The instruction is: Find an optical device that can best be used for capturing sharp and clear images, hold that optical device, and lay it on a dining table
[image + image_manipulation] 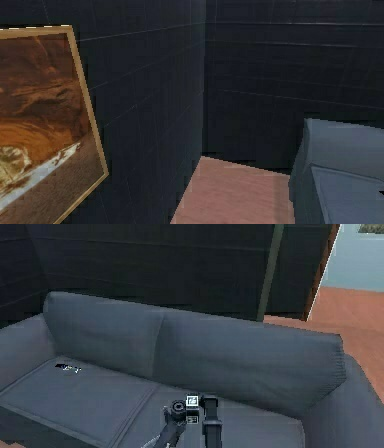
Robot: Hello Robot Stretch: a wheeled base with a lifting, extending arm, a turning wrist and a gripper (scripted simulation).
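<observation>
I am in a home, in what looks like a living room. A broad grey sofa [230,349] with soft back cushions spreads under and behind my claw [166,431]. A framed painting [40,120] hangs on a dark panelled wall [150,80]. Beyond the sofa there is a reddish wooden floor [350,309].

Arm [212,430] rises short from the arm side view's bottom edge, just right of middle. Gripper [168,424] at its far end, fingers [160,436] angled down-left. Load, if any: cannot tell.
</observation>
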